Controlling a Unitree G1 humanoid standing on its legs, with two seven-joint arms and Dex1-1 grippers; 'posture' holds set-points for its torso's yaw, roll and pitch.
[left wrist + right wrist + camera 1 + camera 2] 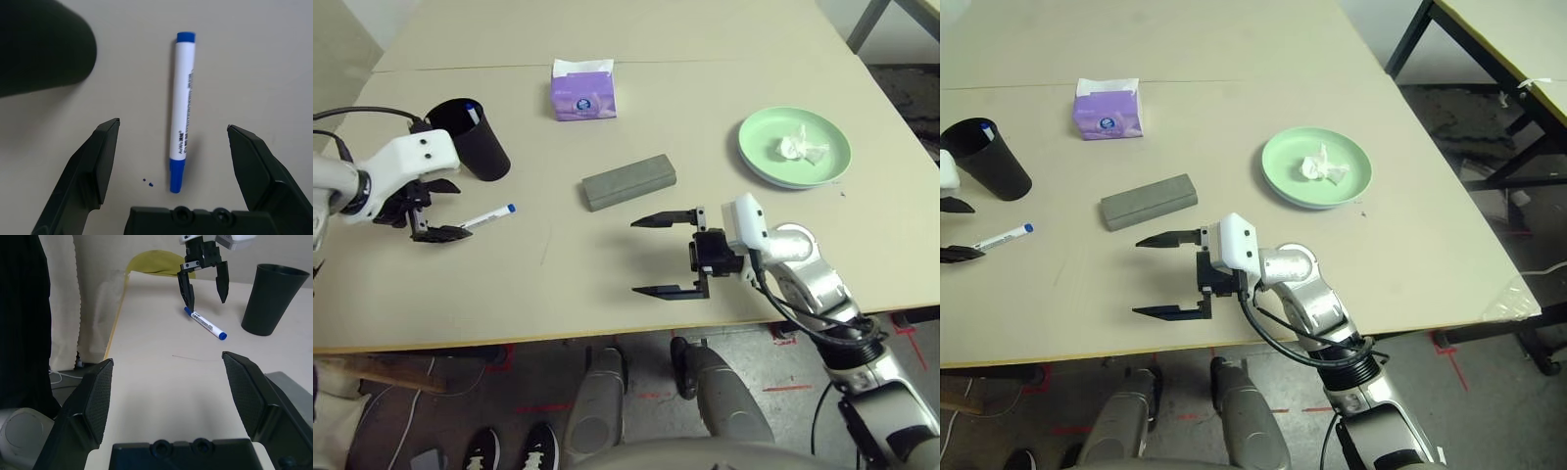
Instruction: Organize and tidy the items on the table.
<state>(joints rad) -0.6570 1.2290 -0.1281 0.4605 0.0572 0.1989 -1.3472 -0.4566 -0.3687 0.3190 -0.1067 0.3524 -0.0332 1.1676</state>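
Left hand (171, 147), spread wide, straddles the marker (182, 110) lying flat beside the black cup (472, 137)

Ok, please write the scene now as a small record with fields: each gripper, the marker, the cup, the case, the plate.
left gripper: open, tips over one end of the marker
right gripper: open, empty, fingers level, near the table's front edge
marker: lying flat on the table, beside the cup
cup: black, upright, something blue inside
case: grey, closed, mid-table
plate: green, holds a crumpled tissue
tissue box: purple, behind the case
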